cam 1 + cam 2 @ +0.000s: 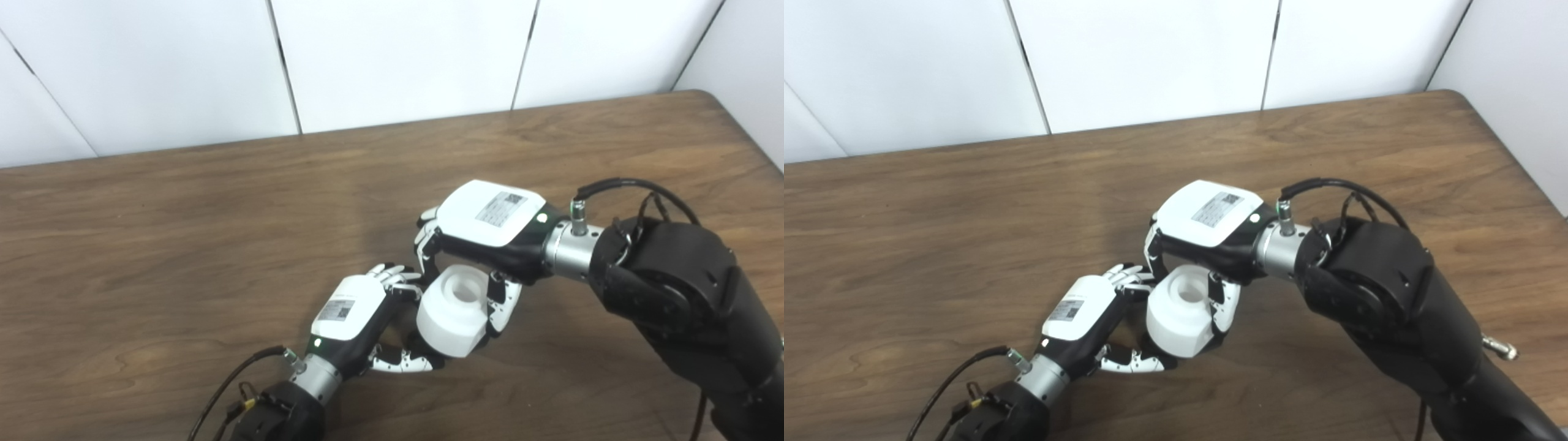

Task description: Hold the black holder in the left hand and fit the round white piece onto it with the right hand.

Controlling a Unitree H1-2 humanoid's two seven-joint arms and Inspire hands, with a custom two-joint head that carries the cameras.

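the round white piece (454,310) is held between the two hands above the table (184,245), near its front middle. the left hand (358,318) is placed at its left, the right hand (484,236) behind and over it. the black holder is hidden.

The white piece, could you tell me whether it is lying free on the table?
No, the white piece is gripped between the fingers of the right hand, with the left hand beside it.

Round piece (454,309) plain white; hands (490,223) white-backed, black palms; table (184,245) brown woodgrain; wall (398,55) white.
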